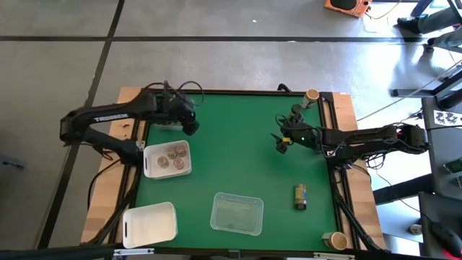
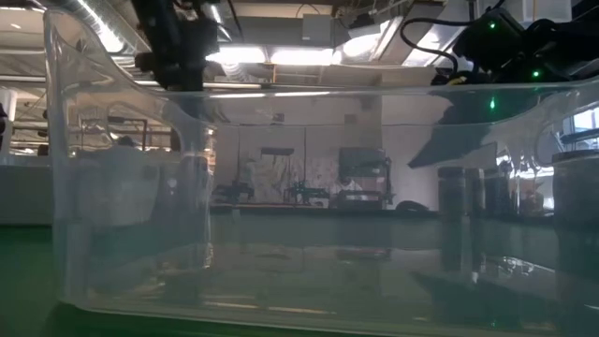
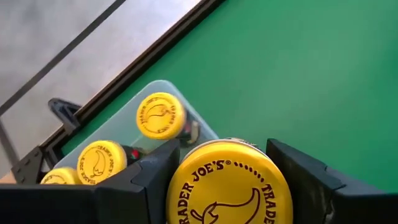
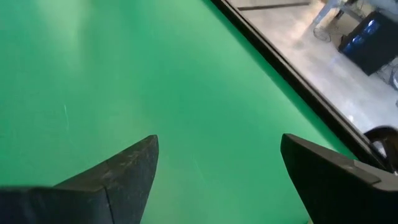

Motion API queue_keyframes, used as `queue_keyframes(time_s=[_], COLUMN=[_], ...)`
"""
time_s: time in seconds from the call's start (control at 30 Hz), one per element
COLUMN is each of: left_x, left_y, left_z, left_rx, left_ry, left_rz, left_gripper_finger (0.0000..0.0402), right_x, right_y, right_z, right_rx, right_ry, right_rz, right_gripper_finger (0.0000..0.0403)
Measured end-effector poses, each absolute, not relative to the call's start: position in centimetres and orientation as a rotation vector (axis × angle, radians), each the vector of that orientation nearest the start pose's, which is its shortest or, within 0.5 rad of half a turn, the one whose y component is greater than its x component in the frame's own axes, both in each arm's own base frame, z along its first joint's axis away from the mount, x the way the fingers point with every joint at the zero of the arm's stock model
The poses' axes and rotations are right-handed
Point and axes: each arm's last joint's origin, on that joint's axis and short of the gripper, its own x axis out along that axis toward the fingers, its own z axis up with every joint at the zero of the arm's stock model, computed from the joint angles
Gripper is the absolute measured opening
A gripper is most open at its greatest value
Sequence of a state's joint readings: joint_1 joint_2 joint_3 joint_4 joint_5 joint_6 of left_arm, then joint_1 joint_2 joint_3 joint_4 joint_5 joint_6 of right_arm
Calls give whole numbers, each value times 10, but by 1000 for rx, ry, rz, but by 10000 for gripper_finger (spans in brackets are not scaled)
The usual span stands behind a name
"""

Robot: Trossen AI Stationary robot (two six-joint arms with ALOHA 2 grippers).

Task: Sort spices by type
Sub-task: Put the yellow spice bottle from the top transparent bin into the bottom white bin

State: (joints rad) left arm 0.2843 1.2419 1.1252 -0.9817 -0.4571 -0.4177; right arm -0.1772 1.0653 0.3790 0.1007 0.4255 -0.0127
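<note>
The left gripper (image 3: pixel 227 180) pinches a yellow-lidded spice jar (image 3: pixel 229 186), 1 dark finger (image 3: pixel 152 180) pressed to each side of the lid. The jar hangs upright, its long axis vertical and the printed lid facing the wrist camera. In the high view this gripper (image 1: pixel 190 124) hovers over the green table (image 1: pixel 238 144) near its far left corner, just beyond a white tray (image 1: pixel 149 170).

That tray holds 4 more yellow-lidded jars (image 1: pixel 173 157), all standing upright with lids up; the left wrist view shows 3 of them (image 3: pixel 161 115) grouped close together below the held jar.

The right gripper (image 4: pixel 217 171) has its fingers spread wide with nothing between them, only bare green mat. In the high view it (image 1: pixel 282 142) sits right of the table's middle, well apart from the trays.

Near the right edge 1 jar (image 1: pixel 300 196) lies on its side, long axis running near to far. A clear tray (image 1: pixel 236 214) sits at the near middle, another white tray (image 1: pixel 149 223) at the near left corner.
</note>
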Motion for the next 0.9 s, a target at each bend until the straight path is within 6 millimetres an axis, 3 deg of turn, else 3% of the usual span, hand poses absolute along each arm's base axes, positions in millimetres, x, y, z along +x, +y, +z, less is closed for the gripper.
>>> queue_keyframes(time_s=[0.23, 0.43, 0.67, 0.9], left_x=[205, 195, 191, 176], left_y=[35, 1, -27, -65], left_z=[322, 328, 327, 323], left_rx=[-231, -234, -275, -405], left_ry=[869, 882, 943, 1013], left_rz=[730, 496, 312, 269], left_gripper_finger=[221, 221, 222, 222], right_x=[195, 196, 197, 197], right_y=[-47, -47, -47, -47], right_z=[177, 179, 180, 181], right_rx=[-122, -119, -118, -117], right_ry=[569, 535, 522, 520], right_rz=[-572, -574, -575, -575], right_gripper_finger=[337, 337, 337, 337])
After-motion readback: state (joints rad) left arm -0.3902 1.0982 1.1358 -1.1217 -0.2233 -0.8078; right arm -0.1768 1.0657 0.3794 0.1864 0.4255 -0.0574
